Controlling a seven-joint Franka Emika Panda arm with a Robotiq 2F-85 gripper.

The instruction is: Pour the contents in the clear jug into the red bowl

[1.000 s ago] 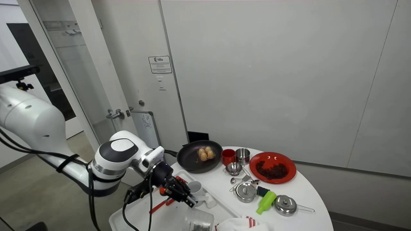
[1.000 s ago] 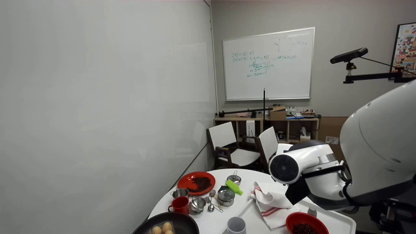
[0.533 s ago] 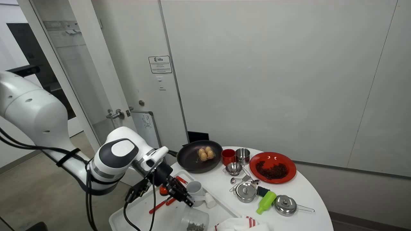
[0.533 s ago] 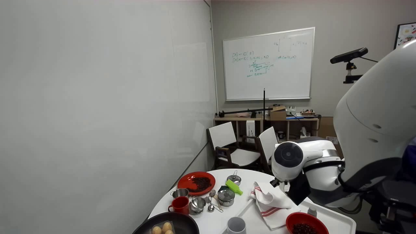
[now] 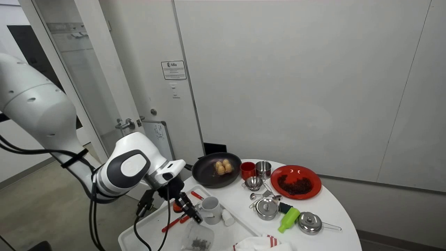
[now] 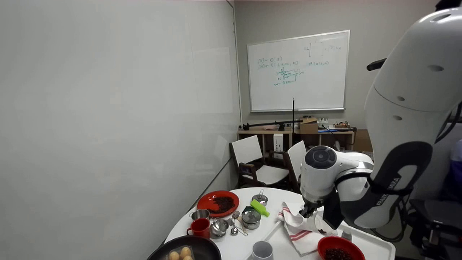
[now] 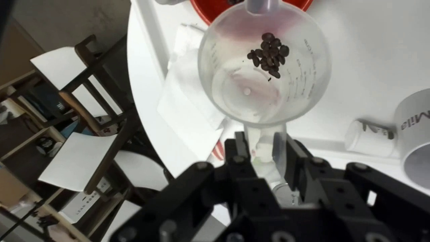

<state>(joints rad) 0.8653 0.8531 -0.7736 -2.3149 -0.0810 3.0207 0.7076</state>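
The clear jug [image 7: 231, 64] is a see-through greyish cup with printed marks. My gripper [image 7: 260, 144] is shut on its handle, one finger to each side. Dark beans [image 7: 268, 53] lie gathered against one side inside it, so the jug seems tilted. In an exterior view the jug [image 5: 188, 237] hangs over the tray, below the gripper [image 5: 198, 219]. The red bowl [image 6: 339, 241] stands on the tray with dark beans inside. In the wrist view the red bowl [image 7: 213, 10] shows partly behind the jug's far rim, the rest hidden or cut off.
A wide shallow red dish [image 5: 315, 183] with dark bits stands far off. A white mug [image 5: 210, 210], a small white cylinder [image 7: 371, 139] and a striped cloth [image 6: 299, 229] lie close to the jug. The black pan [image 5: 205, 177] and several metal pots share the table.
My gripper has carried the jug leftward in an exterior view, uncovering more of the mug. The upper arm has swung up. In an exterior view the jug has come out from behind the arm.
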